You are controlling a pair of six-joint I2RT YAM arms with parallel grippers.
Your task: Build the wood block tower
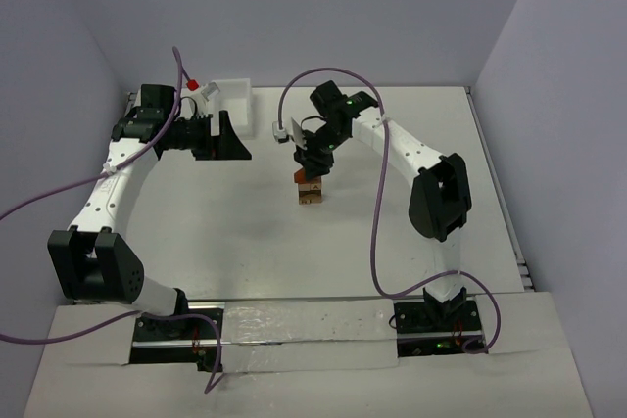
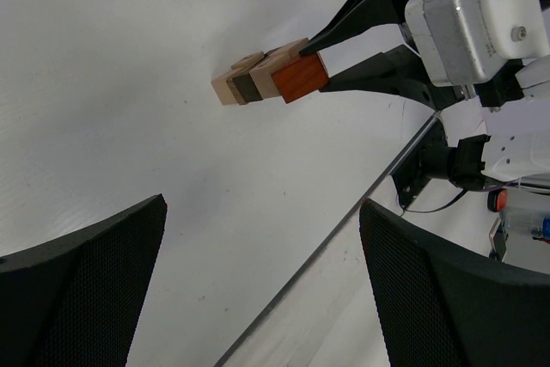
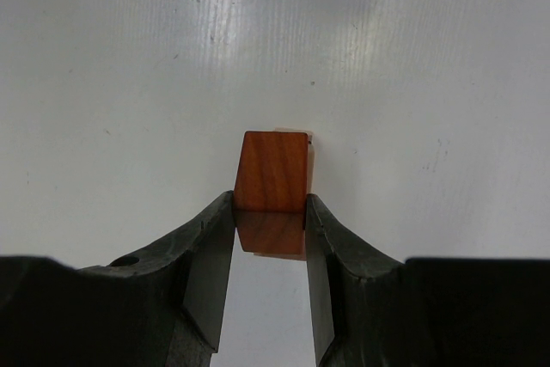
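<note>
White table [image 1: 245, 252], lilac walls. Near mid-table, tower [image 1: 312, 193] of tan and dark blocks, upright. Right gripper [image 1: 312, 165] directly above, fingers [image 3: 210, 247] clamped on red-brown block [image 3: 273, 174] touching tower's top. Left gripper [image 1: 233, 139] well apart to the left, near bin [image 1: 235, 93], fingers [image 2: 86, 281] spread wide, holding nothing.

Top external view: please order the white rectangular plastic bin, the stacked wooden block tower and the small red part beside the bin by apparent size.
Largest: white rectangular plastic bin; then wooden block tower; smallest: small red part.
</note>
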